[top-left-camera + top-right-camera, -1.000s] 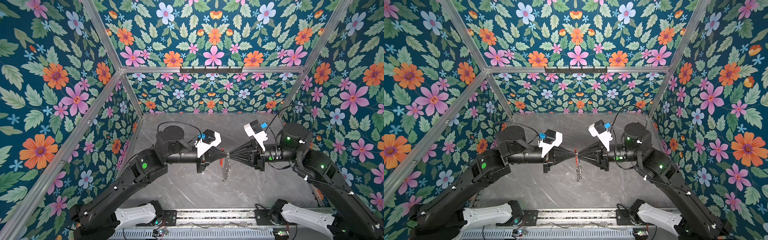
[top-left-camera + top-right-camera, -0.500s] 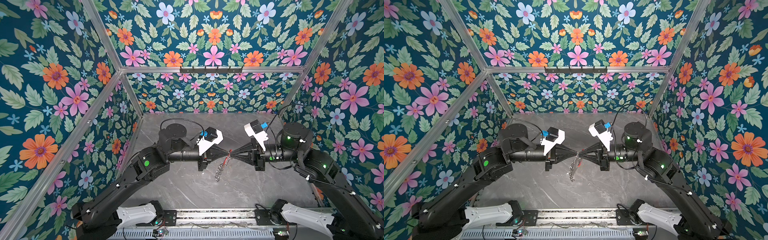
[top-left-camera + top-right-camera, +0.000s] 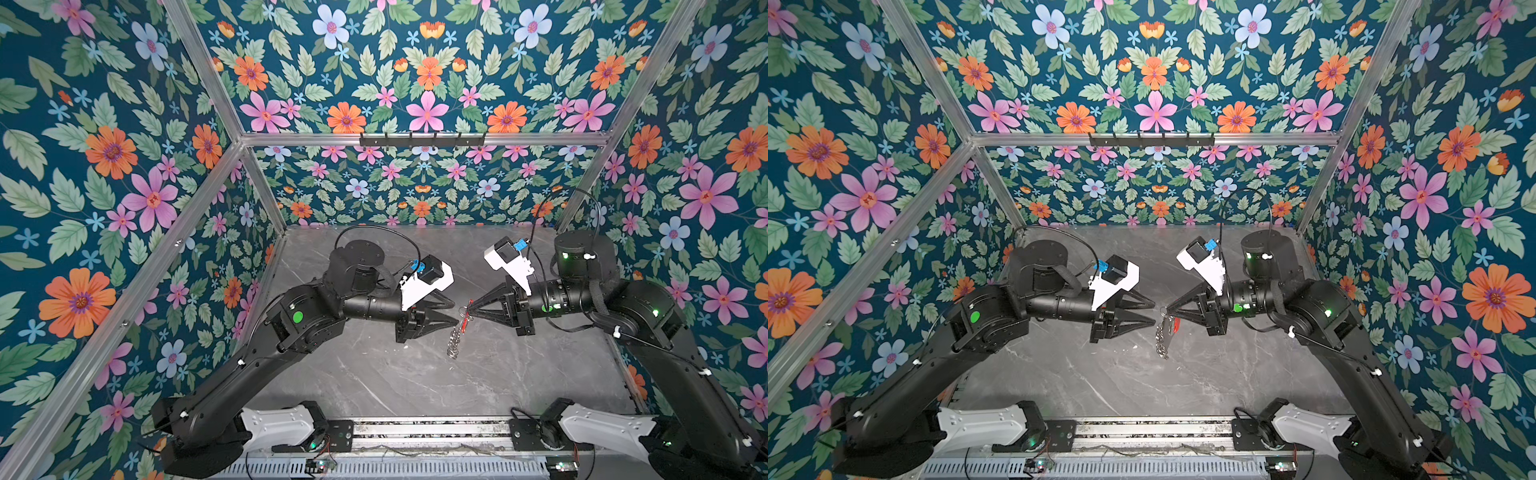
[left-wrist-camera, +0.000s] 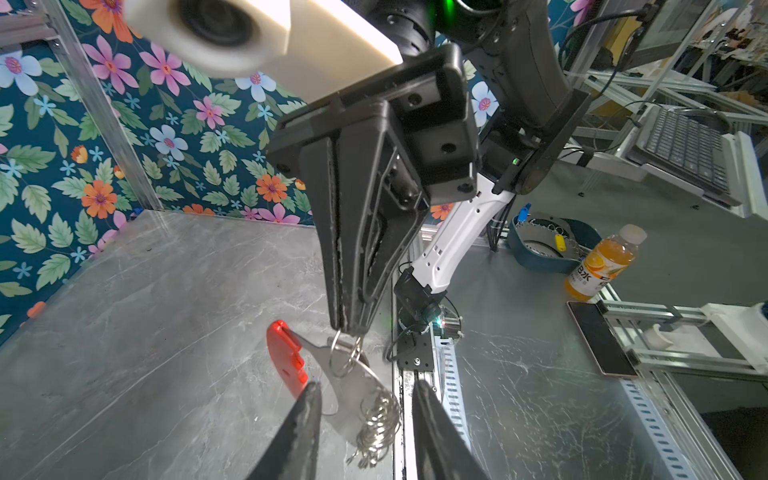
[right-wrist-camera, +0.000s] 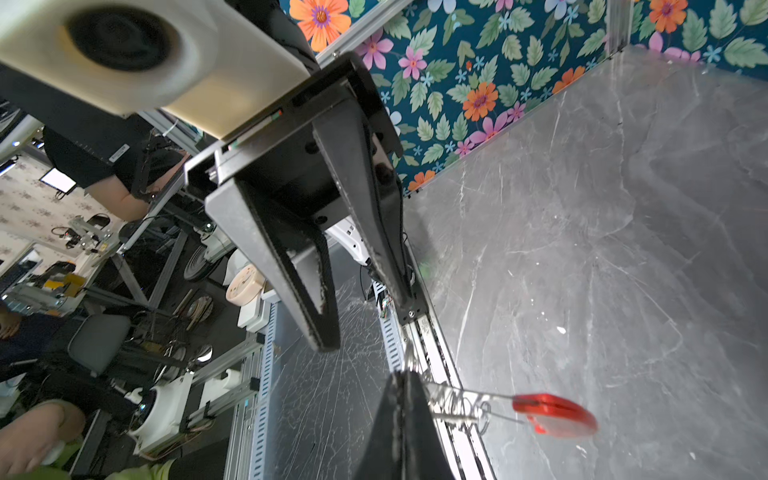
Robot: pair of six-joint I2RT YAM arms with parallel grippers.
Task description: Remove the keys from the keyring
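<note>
Left fingers [image 3: 444, 321] have sprung half apart and let go, empty, leaving the flat grey metal crescent keyring [image 3: 456, 337] with red strip and silver loops dangling over the grey marble bench [image 3: 374, 374] from the clamped-shut right fingers [image 3: 482, 308] alone, so another grab looks needed.

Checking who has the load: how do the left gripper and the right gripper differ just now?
On the left gripper the jaws stand apart; on the right gripper they are pressed together. The right gripper pinches a small ring of the keyring, which hangs from its tip above the table; the left gripper clamps nothing. Both are black, tapered, roughly level and point at each other.
</note>
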